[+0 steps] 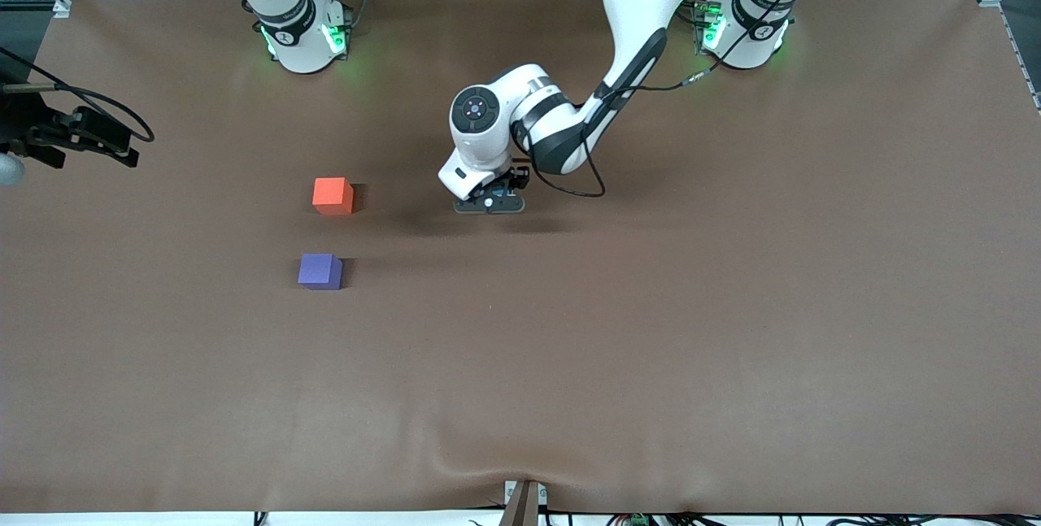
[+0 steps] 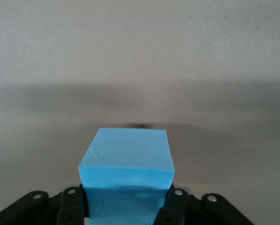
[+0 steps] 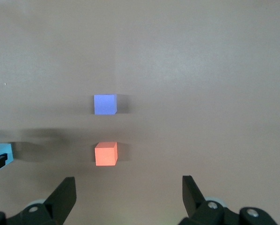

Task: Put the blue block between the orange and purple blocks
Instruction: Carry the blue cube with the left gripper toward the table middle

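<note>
My left gripper [image 1: 488, 202] is low over the middle of the brown table and shut on the sky-blue block [image 2: 126, 159]. The block fills the gap between the fingers [image 2: 177, 206]. The arm hides it in the front view, and its edge shows in the right wrist view [image 3: 0, 152]. The orange block [image 1: 333, 195] and the purple block [image 1: 320, 271] stand toward the right arm's end, the purple nearer to the front camera, with a gap between them. My right gripper [image 3: 128, 192] is open and empty, high over the table, looking down on the orange block [image 3: 106, 153] and the purple block [image 3: 105, 104].
My black right gripper juts in over the table edge at the right arm's end. A small bracket [image 1: 523, 502] sits at the table's front edge. The brown cloth [image 1: 651, 331] covers the whole table.
</note>
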Controlling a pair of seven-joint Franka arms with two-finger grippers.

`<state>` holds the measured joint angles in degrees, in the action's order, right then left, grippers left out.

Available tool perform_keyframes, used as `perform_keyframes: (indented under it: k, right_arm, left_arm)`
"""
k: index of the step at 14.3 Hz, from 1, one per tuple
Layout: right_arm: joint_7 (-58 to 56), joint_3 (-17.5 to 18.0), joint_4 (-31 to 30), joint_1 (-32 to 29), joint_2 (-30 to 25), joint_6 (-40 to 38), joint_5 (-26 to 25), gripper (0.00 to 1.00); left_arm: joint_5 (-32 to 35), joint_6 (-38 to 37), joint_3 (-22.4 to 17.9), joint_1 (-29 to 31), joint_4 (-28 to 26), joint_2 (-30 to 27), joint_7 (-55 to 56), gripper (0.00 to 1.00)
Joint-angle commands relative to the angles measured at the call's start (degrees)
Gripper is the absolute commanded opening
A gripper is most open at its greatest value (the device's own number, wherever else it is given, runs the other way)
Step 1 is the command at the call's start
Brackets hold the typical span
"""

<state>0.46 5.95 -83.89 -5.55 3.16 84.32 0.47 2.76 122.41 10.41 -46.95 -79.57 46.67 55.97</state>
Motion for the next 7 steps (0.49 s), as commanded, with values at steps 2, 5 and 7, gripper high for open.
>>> perform_keyframes:
  k: [2, 5, 7]
  right_arm:
    - [-0.7, 0.5, -0.2, -0.4, 2.5, -0.2, 0.7, 1.0]
    - [-0.4, 0.6, -0.4, 0.5, 3.1, -0.4, 0.7, 1.0]
    - [0.1, 0.7, -0.4, 1.2, 3.4, -1.6, 0.9, 1.0]
  left_arm:
    - [0.0, 3.2, -1.0, -0.8, 2.1, 2.3, 1.6, 0.86]
    - [0.8, 2.9, -1.4, -0.7, 2.0, -0.1, 1.5, 1.0]
    - [0.9, 2.4, -1.5, 0.1, 1.9, -2.5, 1.5, 1.0]
